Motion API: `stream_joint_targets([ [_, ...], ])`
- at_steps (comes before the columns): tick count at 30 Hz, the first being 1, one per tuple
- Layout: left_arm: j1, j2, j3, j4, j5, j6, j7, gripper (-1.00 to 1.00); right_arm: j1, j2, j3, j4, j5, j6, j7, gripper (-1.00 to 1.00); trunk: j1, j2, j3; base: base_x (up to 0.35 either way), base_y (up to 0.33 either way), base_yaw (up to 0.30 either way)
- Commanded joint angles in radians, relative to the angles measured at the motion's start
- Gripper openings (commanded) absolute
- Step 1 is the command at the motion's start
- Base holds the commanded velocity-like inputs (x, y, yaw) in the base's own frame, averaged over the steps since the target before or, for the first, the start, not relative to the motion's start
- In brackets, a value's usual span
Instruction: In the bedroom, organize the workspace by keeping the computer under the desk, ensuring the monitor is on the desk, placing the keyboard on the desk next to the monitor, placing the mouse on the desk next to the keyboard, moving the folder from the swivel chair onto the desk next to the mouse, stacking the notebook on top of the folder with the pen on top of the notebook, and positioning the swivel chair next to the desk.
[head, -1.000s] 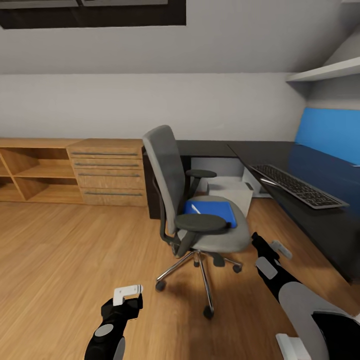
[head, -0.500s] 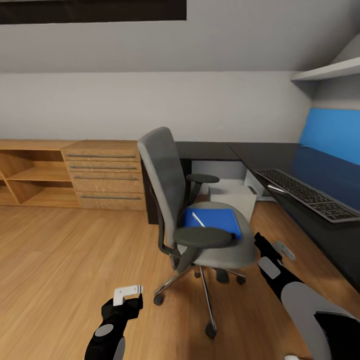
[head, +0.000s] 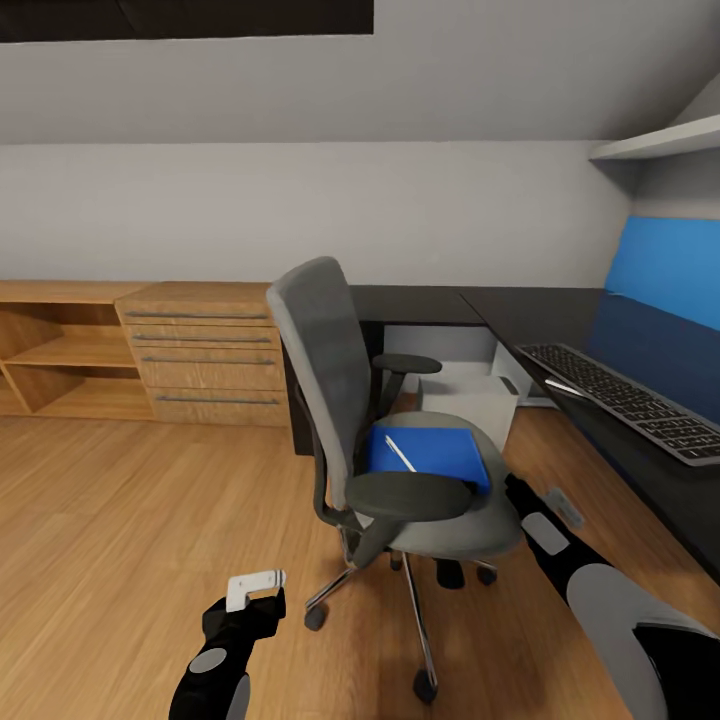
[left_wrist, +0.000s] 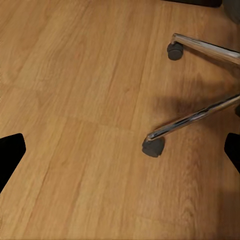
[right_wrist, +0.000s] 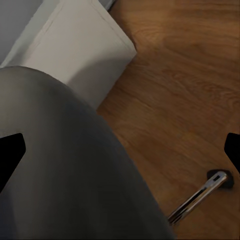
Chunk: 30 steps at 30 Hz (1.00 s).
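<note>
The grey swivel chair stands on the floor in front of me, left of the dark desk. On its seat lies a flat blue item with a white pen on top; I cannot tell folder from notebook. The keyboard lies on the desk, and the white computer sits beneath it. My right gripper hangs open by the seat's right edge, and its wrist view shows the seat and the computer. My left gripper is open above the floor, near a chair castor.
A wooden drawer unit and open shelves line the back wall at left. A blue panel rises behind the desk, under a white shelf. The chair's chrome legs spread over the wood floor.
The whole picture has shifted: the chair and desk look closer and lower, so the camera has moved forward. Both grippers keep the same open posture.
</note>
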Motion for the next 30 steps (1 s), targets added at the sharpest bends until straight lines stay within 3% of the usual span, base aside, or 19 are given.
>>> stream_joint_targets([
  [1,0.000,0.000,-0.001,-0.001,0.001,0.005,0.005,1.00,0.000,-0.001,-0.001,-0.001,-0.011,0.012,-0.001,1.00,0.000,0.000,-0.001,0.004,0.000,0.000],
  [11,0.000,0.000,-0.002,-0.001,0.001,0.006,0.006,1.00,0.000,0.001,-0.003,-0.011,-0.024,0.046,-0.004,1.00,0.000,0.000,-0.001,0.001,0.000,0.031],
  [30,0.000,0.000,-0.003,-0.001,0.001,0.006,0.003,1.00,0.000,0.003,-0.003,-0.012,-0.023,0.045,-0.005,1.00,0.000,0.000,0.005,0.000,0.000,0.262],
])
